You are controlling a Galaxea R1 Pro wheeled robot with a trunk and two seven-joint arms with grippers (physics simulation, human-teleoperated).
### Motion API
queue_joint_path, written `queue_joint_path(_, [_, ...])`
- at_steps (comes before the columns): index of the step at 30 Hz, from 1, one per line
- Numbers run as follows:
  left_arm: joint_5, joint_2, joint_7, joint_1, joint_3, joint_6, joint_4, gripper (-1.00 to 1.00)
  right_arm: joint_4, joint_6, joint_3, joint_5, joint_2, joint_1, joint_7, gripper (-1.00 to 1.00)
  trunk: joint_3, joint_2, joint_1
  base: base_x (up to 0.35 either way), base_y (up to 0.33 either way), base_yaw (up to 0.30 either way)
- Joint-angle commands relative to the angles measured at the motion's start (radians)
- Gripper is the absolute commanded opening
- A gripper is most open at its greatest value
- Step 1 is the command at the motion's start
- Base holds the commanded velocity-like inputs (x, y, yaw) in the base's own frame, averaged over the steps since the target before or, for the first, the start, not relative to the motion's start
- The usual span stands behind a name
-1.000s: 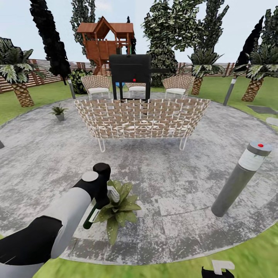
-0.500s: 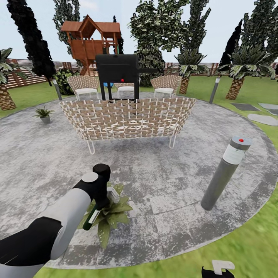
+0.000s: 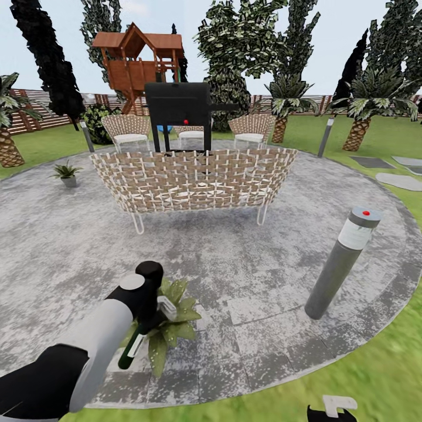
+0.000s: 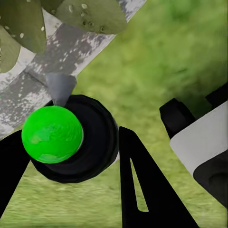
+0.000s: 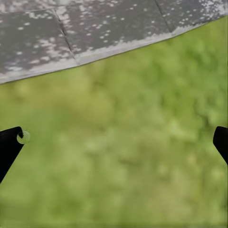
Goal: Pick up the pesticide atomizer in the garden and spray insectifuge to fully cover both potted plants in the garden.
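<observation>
The robot's left arm (image 3: 88, 346) reaches forward and down from the lower left of the head view, its grey forearm ending in a black wrist over the near edge of the paved patio (image 3: 264, 275). The left gripper (image 3: 149, 319) sits right over the near potted plant (image 3: 170, 319), whose broad speckled leaves spread out beneath and beside it. The fingers (image 4: 142, 190) are closed on the pesticide atomizer (image 3: 130, 349), a slim dark bottle that hangs tilted below the wrist, with its lower end pointing down toward the robot. A white label shows on the bottle's side, but any writing on it is too small to read. In the left wrist view the atomizer (image 4: 71, 140) appears end-on as a round black body with a bright green ball on it, a small grey cone beside that, held between the two dark fingers. Speckled leaves (image 4: 66, 14) and patio stone lie just beyond it, and lawn behind.

The right gripper (image 3: 331, 408) shows at the bottom edge of the head view, low over the grass. In the right wrist view its fingers (image 5: 9, 147) stand wide apart at the two sides of the picture with nothing between them, over blurred lawn (image 5: 123, 152) and the patio's edge.

The second potted plant (image 3: 66, 173) stands well apart at the far left of the patio, left of a woven sofa (image 3: 193, 179). A grey bollard lamp (image 3: 343, 264) with a red dot stands to the right.
</observation>
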Motion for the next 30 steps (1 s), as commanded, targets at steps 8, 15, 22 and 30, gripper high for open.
queue_joint_path(8, [-0.005, 0.029, -0.010, 0.027, 0.001, 0.013, -0.002, -1.00, 0.000, -0.003, 0.009, -0.010, -0.001, -0.001, -0.002, 1.00, -0.001, 0.000, 0.000, 0.000, 0.000, 0.000])
queue_joint_path(15, [-0.006, 0.018, -0.010, 0.030, 0.006, 0.026, -0.025, -1.00, -0.001, -0.003, 0.008, -0.010, 0.001, 0.000, -0.002, 1.00, -0.001, 0.000, 0.000, 0.000, 0.000, 0.000])
queue_joint_path(22, [-0.009, 0.017, -0.010, 0.028, 0.004, 0.029, -0.086, -1.00, -0.001, -0.003, 0.008, -0.010, 0.001, -0.001, -0.002, 1.00, -0.001, 0.000, 0.000, 0.000, 0.000, 0.000])
queue_joint_path(30, [0.003, 0.018, -0.010, 0.033, 0.013, 0.030, -0.089, -1.00, -0.002, -0.003, 0.008, -0.011, 0.001, 0.000, -0.002, 1.00, -0.001, 0.000, 0.000, 0.000, -0.023, 0.021])
